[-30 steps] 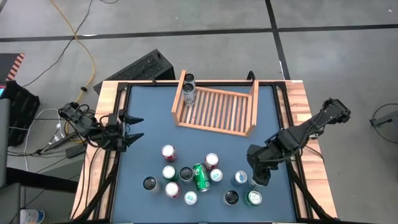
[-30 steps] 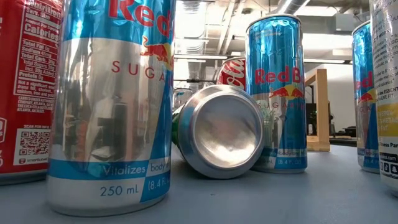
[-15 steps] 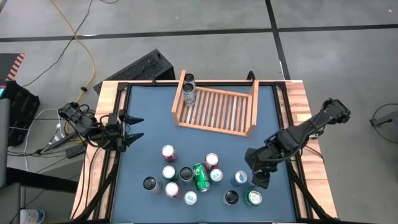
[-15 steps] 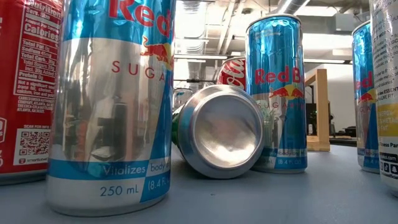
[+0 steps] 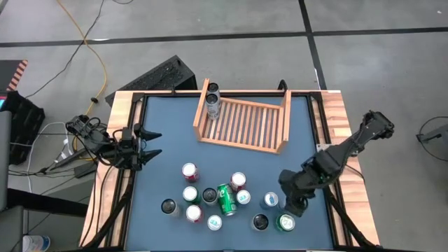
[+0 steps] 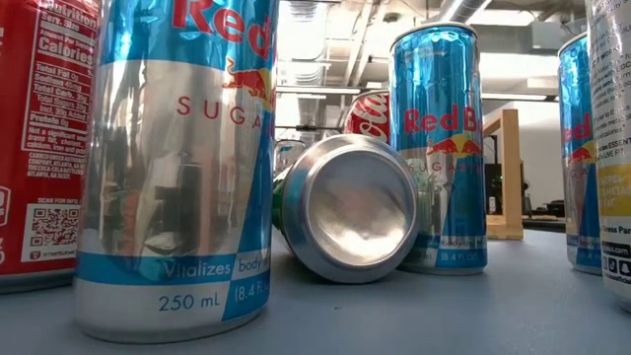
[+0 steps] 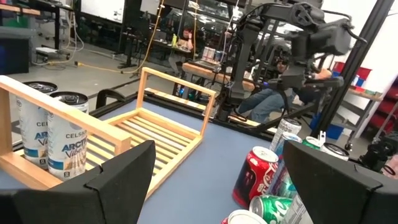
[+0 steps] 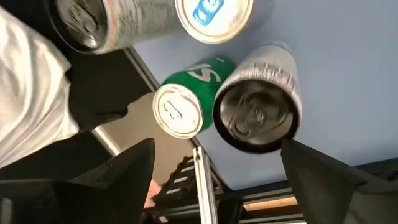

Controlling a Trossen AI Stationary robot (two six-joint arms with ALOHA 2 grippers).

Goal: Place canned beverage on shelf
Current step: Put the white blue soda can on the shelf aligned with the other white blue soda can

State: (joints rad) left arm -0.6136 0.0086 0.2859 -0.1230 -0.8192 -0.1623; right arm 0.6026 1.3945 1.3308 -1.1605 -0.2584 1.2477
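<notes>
The wooden shelf stands at the table's far middle, with two cans upright in its far left corner; the left wrist view shows them too. Several more cans stand in a cluster near the front edge. My right gripper hangs open, pointing down over the cluster's right end. Below it stand a green can with a white top and a dark can. It touches neither. My left gripper waits open at the table's left edge, pointing level.
A green can lies on its side in the middle of the cluster; the low view shows its base between upright blue cans. Bare blue tabletop lies between the cluster and the shelf. A black frame borders the blue tabletop.
My right gripper has turned a little and drifted toward the table's near edge, closer over the green can at the cluster's right end. No can has moved.
</notes>
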